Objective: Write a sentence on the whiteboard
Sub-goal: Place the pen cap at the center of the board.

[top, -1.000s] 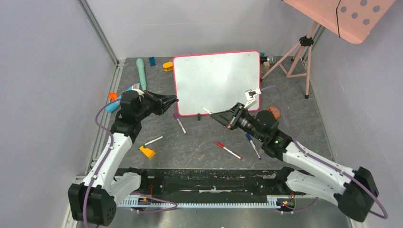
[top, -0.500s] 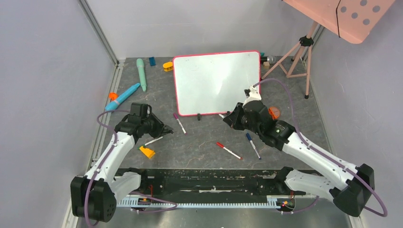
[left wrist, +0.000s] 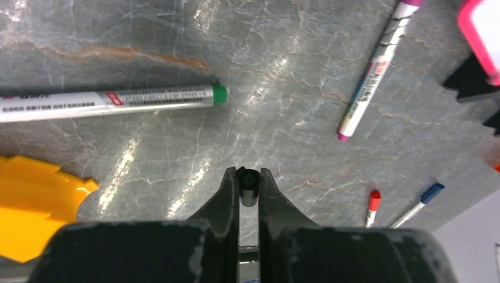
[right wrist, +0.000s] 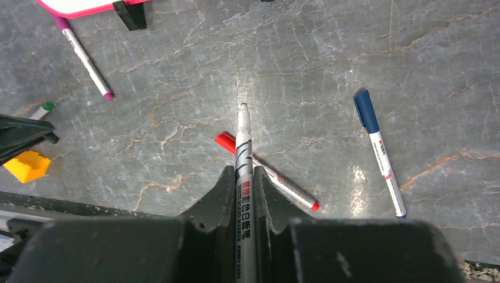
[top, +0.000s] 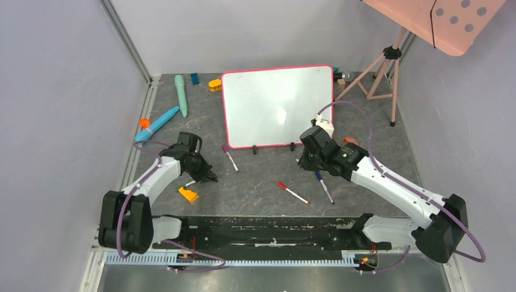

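**Grey marbled surface (top: 255, 179), both tools low among loose pens**

Left tool (left wrist: 248, 175) pinches a small black piece (left wrist: 248, 188) — too small to name. Right tool (right wrist: 243, 172) clamps a white marker (right wrist: 243, 132), tip bare, over a red pen (right wrist: 283, 186). Beyond them the whiteboard (top: 277, 106) stands on its black feet at the far middle — both wrist views show only a pink corner.

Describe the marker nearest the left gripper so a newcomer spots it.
From the whiteboard, come toward the left gripper. The white marker lies beside it, near the yellow block. Only it has a green end; its neighbour, the purple-ended marker, does not.
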Controlling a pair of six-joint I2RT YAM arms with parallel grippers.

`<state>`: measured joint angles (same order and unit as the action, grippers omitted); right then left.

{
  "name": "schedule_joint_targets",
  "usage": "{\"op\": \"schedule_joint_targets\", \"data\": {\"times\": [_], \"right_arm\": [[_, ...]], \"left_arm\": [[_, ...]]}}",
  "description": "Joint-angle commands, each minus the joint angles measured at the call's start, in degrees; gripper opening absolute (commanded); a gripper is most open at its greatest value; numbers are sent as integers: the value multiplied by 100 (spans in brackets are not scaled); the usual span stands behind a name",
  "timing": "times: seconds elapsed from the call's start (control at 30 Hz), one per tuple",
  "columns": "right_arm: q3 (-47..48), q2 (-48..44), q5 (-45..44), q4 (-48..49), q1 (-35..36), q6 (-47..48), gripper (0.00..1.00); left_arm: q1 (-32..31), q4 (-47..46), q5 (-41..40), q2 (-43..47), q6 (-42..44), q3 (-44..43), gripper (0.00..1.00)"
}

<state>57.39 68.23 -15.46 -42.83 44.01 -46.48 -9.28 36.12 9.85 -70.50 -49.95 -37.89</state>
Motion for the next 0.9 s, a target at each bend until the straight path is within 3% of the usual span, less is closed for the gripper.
{"op": "schedule_joint_targets", "data": {"times": [0.0,0.23,0.43,0.6,0.87], "right_arm": [[-224,-437,-151,164,-6,-424,0],[-390,-612,57,354,-6,-286,0],[-204,-444,59,83,-8,248,0],[-568,-581,1286,1064,-20,1316,0],[-949,-1327,202,1011,-39,38,0]], "left_arm": [[-92,-382,-149,-439,214,-30,9],[-144,-566,-124,-1099,315,-224,14],[-144,-539,115,-1058,431,-290,22],[-144,-340,116,-953,520,-352,26],[-144,-224,162,-837,513,-430,31]]}}
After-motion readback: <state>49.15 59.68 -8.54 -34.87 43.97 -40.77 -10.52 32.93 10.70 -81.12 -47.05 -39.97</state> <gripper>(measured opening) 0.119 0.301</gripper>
